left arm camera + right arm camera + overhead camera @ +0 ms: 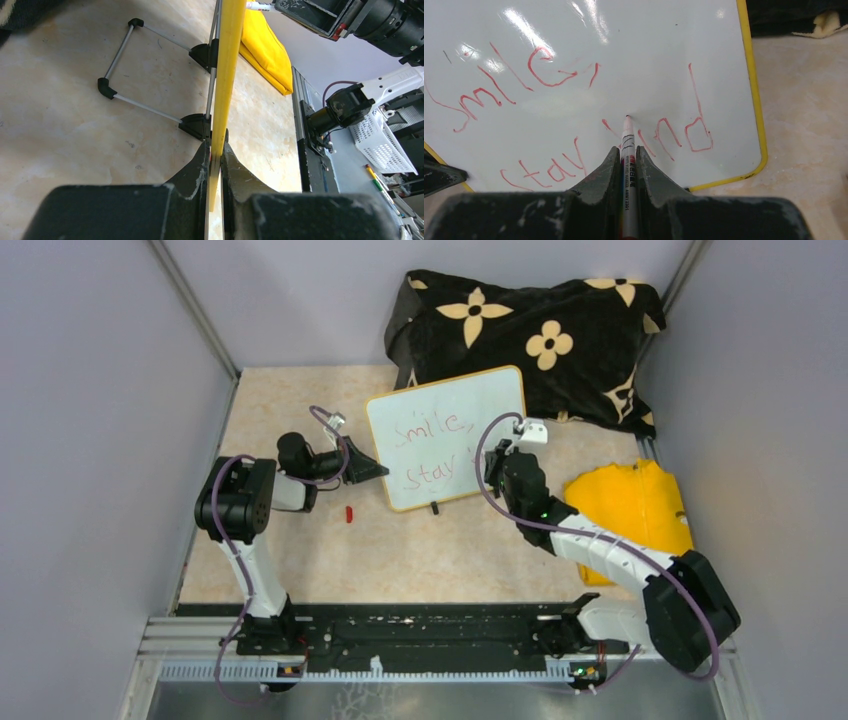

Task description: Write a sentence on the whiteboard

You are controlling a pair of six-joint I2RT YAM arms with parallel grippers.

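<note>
The whiteboard [445, 410], white with a thin yellow frame, stands tilted in the middle of the table. My left gripper [372, 472] is shut on its left edge. In the left wrist view the jaws of that gripper [216, 145] pinch the yellow frame [227, 75] edge-on. The red sentence [524, 80] reads "Smile," above "stay kind". My right gripper [626, 150] is shut on a white marker [627, 136]. The marker's tip touches the board just above the "i" of "kind". From above, the right gripper [497, 455] hovers at the board's right side.
A black flower-patterned cloth [530, 335] lies behind the board. A yellow cloth [635, 505] lies at the right. A small red cap [348, 513] sits on the table by the left arm. The board's wire stand [150, 65] spreads behind it.
</note>
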